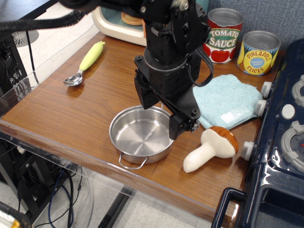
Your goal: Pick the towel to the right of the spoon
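The light blue towel lies flat on the wooden table, right of centre, with its small white label near its front edge. Its left edge is hidden behind my arm. The spoon, with a shiny bowl and a yellow-green corn-shaped handle, lies at the far left. My black gripper hangs between them, just left of the towel and above the back rim of a steel pot. Its jaws stand apart and hold nothing.
A toy mushroom lies in front of the towel. A tomato sauce can and a pineapple can stand behind it. A dark blue toy stove borders the right side. A cream appliance stands at the back.
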Robot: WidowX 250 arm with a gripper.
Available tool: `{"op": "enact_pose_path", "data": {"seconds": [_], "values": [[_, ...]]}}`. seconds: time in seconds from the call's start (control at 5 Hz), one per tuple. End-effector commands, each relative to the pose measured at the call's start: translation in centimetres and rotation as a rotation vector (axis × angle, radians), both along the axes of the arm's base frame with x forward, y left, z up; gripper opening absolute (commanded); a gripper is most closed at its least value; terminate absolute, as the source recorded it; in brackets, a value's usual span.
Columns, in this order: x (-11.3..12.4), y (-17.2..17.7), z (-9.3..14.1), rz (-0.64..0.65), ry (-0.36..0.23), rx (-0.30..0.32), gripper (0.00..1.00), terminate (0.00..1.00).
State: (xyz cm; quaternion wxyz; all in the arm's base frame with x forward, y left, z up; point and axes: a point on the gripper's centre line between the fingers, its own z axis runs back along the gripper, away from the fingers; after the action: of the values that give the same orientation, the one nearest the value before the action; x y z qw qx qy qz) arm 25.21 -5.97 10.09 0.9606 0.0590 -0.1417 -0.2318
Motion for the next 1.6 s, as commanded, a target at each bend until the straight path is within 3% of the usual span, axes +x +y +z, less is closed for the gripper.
{"op": "enact_pose_path", "data": {"seconds": [0.0, 0.4, 0.8, 1.0, 1.2, 1.4], "values": [[0.0, 0.0, 0.0, 0.0, 0.0, 0.0, 1.0, 0.0], [3.9, -0.7, 1.0, 0.022, 0.005, -0.04, 1.0, 0.0], [9.5, -2.2, 1.2, 0.062, 0.003, -0.083, 1.0, 0.0], [11.8, -2.9, -0.5, 0.076, 0.023, -0.036, 1.0, 0.0], [13.7, -3.4, -2.3, 0.111, -0.014, -0.004, 1.0, 0.0], [15.1, -3.9, -3.7, 0.106, 0.004, -0.007, 1.0, 0.0]]}}
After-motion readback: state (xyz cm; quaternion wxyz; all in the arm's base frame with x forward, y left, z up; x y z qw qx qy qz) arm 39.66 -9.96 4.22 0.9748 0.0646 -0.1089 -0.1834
